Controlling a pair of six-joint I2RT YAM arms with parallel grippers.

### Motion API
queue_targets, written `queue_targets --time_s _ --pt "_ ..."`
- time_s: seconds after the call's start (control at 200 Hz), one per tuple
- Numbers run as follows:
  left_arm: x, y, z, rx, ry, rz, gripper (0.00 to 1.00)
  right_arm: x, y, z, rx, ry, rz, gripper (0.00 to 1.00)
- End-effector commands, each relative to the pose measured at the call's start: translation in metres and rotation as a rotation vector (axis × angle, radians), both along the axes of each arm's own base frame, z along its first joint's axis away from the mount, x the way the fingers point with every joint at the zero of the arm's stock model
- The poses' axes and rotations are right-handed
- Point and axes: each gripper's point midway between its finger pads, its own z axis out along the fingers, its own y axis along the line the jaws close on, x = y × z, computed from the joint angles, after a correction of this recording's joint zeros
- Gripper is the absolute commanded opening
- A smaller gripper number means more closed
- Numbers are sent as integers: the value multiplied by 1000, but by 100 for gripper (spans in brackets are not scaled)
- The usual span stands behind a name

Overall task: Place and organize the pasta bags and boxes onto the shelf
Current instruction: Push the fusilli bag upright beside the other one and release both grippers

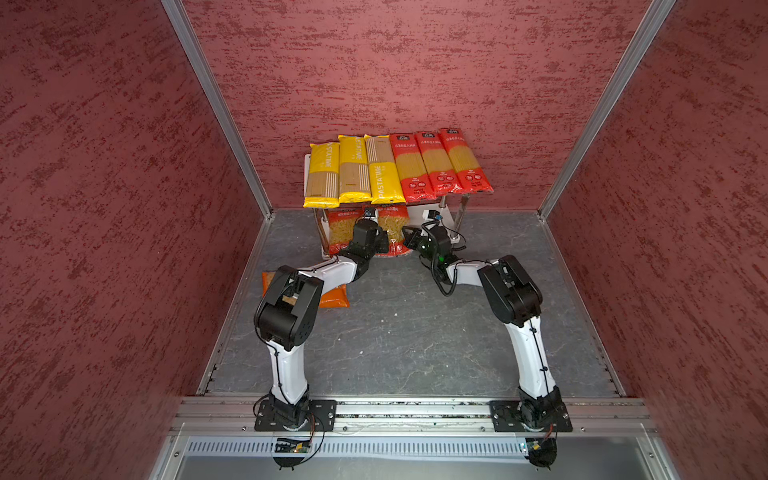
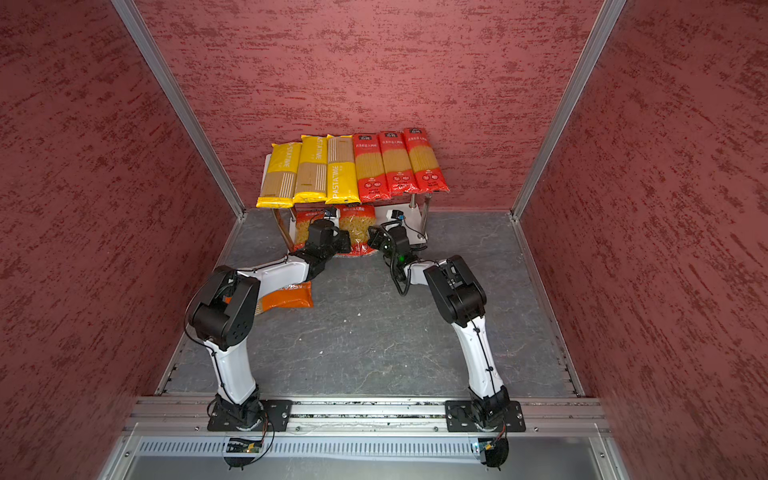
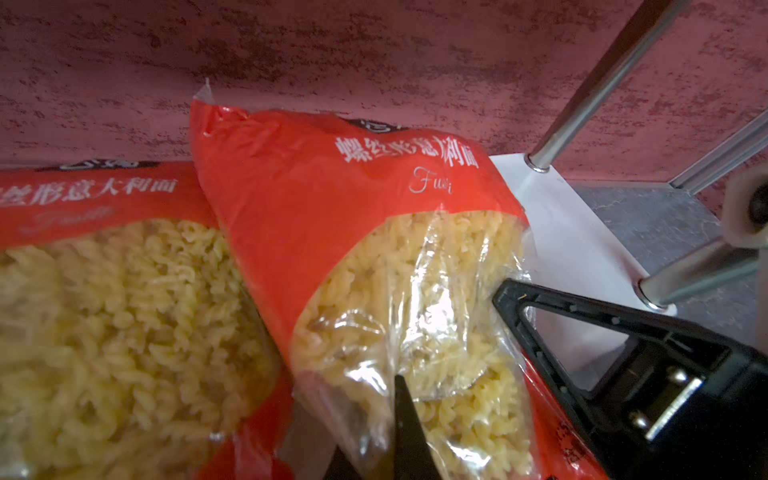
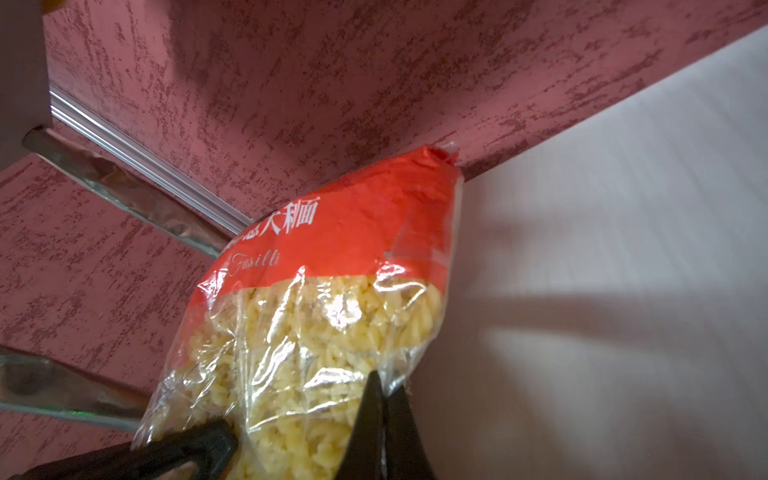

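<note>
Fusilli bag on the lower shelf board sits between left tool and right tool, both closed.

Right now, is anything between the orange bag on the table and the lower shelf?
Yes. The left arm crosses over the orange bag; left hand and right hand grip a fusilli bag at the shelf.

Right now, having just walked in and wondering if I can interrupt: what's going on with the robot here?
Two robot arms are stocking a small shelf with pasta. Six spaghetti packs already cover the top board. On the lower board one fusilli bag lies at the left; the left arm and right arm both press closed jaws against a second fusilli bag beside it, which sits crooked. A third, orange bag waits on the table under the left arm.
</note>
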Motion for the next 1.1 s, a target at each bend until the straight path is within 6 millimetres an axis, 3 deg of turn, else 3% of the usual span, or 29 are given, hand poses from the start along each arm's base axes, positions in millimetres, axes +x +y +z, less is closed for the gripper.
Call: queue_targets --time_s 0.0,0.1,0.22,0.281,0.331,0.511,0.656,0.751,0.867,1.097 --pt "23 -4 33 -57 -85 10 3 23 0 36 37 -70 -47 17" --pt "30 1 30 -82 -57 24 6 25 3 29 20 -39 -41 33" --pt "30 3 26 -84 -19 19 11 16 -3 28 7 -15 -40 42" --pt "24 3 21 -91 9 17 18 10 -7 29 -2 -12 -44 44" --pt "20 5 19 -93 21 23 30 5 -11 33 -4 -14 -44 46" --pt "5 19 39 -100 16 64 54 -20 -19 53 5 -14 -20 49" --pt "-22 15 50 -95 35 42 61 -46 -25 63 23 -4 -12 50" --pt "-43 18 49 -110 58 47 62 -67 -26 57 31 33 -7 50" --pt "-72 26 46 -119 92 68 63 -97 -10 41 48 96 30 50" --pt "-133 45 39 -89 148 96 64 -158 46 15 74 200 143 52"
